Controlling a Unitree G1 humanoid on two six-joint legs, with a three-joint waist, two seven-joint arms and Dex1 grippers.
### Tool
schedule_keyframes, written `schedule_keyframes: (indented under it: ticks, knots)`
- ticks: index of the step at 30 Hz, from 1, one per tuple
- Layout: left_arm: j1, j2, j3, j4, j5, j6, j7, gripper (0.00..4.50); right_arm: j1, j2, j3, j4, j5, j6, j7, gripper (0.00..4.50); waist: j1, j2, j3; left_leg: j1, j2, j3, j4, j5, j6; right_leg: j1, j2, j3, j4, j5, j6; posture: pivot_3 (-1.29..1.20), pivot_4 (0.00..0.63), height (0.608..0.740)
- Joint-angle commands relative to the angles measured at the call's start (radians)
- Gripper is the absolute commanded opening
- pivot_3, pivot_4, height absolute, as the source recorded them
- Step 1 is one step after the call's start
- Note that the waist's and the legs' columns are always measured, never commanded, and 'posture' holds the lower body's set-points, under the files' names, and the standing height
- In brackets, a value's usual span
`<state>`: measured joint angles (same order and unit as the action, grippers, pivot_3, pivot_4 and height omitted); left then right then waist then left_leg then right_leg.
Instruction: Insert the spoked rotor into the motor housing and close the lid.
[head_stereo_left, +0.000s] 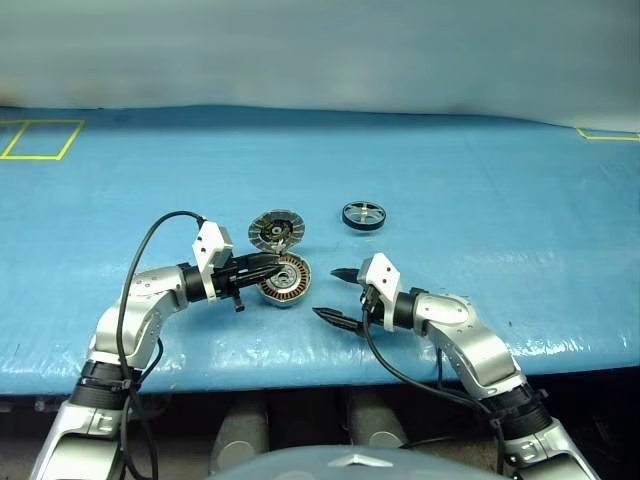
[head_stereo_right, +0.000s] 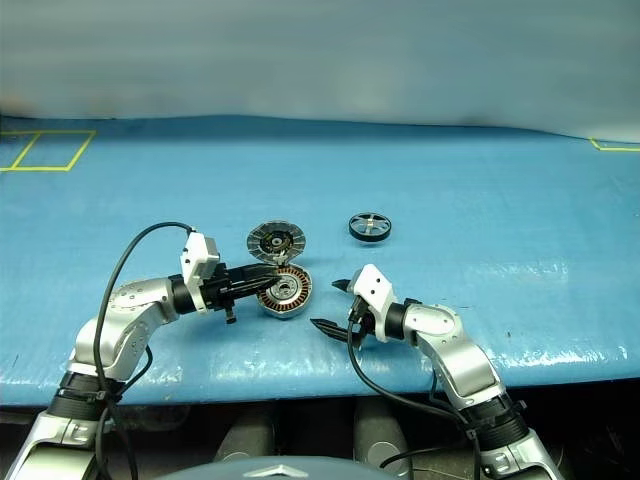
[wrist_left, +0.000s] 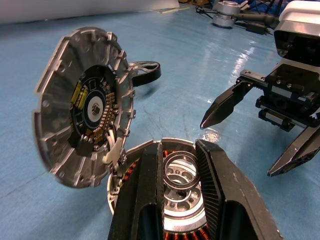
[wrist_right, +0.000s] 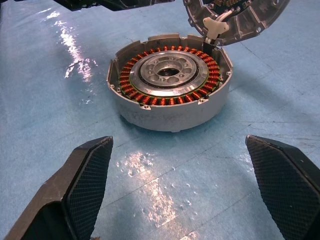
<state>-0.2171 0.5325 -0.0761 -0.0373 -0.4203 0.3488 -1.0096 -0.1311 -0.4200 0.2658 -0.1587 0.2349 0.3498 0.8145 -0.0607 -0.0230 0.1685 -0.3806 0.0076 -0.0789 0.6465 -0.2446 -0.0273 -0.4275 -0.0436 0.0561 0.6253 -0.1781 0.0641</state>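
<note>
The motor housing (head_stereo_left: 285, 281) is sitting on the blue bench (head_stereo_left: 480, 200) with its copper windings exposed. Its lid (head_stereo_left: 275, 231) is standing open on its hinge at the housing's 12 o'clock edge, inner face showing. The spoked rotor (head_stereo_left: 363, 215) is lying flat on the bench at about 2 o'clock from the housing, well apart from it. The left tool (wrist_left: 182, 175) is hovering over the housing, its fingers pinching a thin dark ring (wrist_left: 181, 169) above the metal centre. The right tool (head_stereo_left: 335, 293) is hanging released, jaws spread wide, at about 4 o'clock of the housing, grasping nothing.
</note>
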Motion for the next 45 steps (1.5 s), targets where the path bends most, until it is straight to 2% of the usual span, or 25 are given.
schedule_keyframes:
  ticks: [1, 10, 45]
  knots:
    - [-0.028, 0.002, -0.040, 0.030, 0.041, -0.006, -0.016, 0.65, 0.006, 0.008, -0.008, -0.038, -0.001, -0.022, -0.013, 4.50, 0.001, 0.000, 0.000, 0.000, 0.000, 0.000, 0.000, 0.000, 0.000, 0.000, 0.000, 0.000, 0.000, 0.000, 0.000, 0.00, 0.150, 0.740]
    - [-0.075, -0.035, -0.073, 0.141, 0.123, -0.074, -0.001, 0.65, 0.014, 0.008, -0.010, -0.040, -0.009, -0.027, -0.035, 4.50, 0.003, 0.000, 0.000, 0.000, 0.000, 0.000, 0.000, 0.000, 0.000, 0.000, 0.000, 0.000, 0.000, 0.000, 0.000, 0.00, 0.150, 0.740]
    - [-0.073, -0.055, -0.078, 0.149, 0.148, -0.060, -0.012, 0.65, 0.013, 0.011, -0.004, -0.029, -0.032, -0.036, -0.051, 4.50, 0.008, 0.000, 0.000, 0.000, 0.000, 0.000, 0.000, 0.000, 0.000, 0.000, 0.000, 0.000, 0.000, 0.000, 0.000, 0.00, 0.150, 0.740]
